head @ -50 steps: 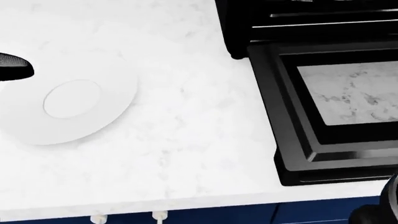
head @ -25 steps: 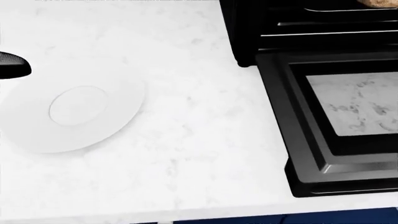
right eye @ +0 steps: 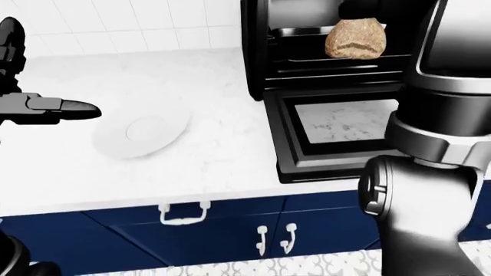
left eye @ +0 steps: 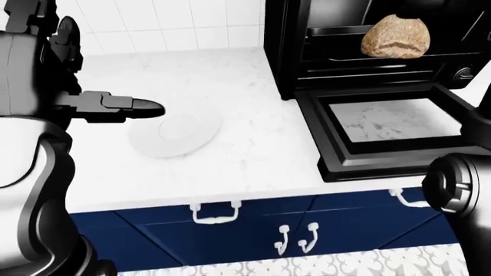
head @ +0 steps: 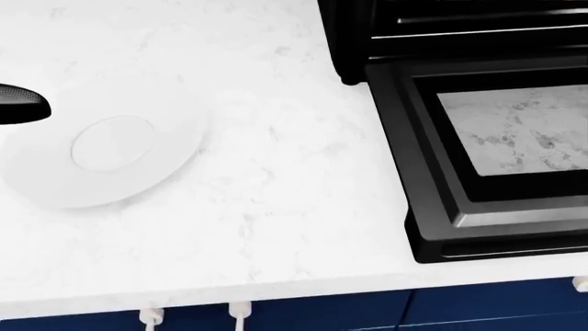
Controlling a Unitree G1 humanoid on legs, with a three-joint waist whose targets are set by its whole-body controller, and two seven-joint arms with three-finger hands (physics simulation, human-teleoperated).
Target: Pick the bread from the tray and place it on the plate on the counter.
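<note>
A: White marble counter [head: 276,207] fills most of the head view, with the plate [head: 101,155] lying flat on it at about nine o'clock. Nothing rests on the plate.

B: And the bread?

A: The bread [left eye: 395,35] sits inside the black toaster oven [left eye: 288,52], up at one o'clock in the left-eye view. It rests on the tray [right eye: 299,31], a thin metal shelf of which only an edge shows. The oven door [head: 496,158] hangs open and lies flat over the counter at three o'clock, its glass pane reflecting the marble.

B: Where is the left hand?

A: The left hand [left eye: 115,106] reaches in from nine o'clock in the left-eye view, just beside the plate's left rim. One finger [left eye: 142,108] points straight out toward the oven. It holds nothing, though I cannot tell how far the other fingers are spread.

B: The right hand?

A: Mostly the right arm [right eye: 430,172] shows, a bulky dark shape at four o'clock in the right-eye view. Part of the hand itself shows at the top edge, right at the bread.

B: Below the counter?

A: Navy cabinets [left eye: 253,230] with pale handles [left eye: 211,214] run along six o'clock.
</note>
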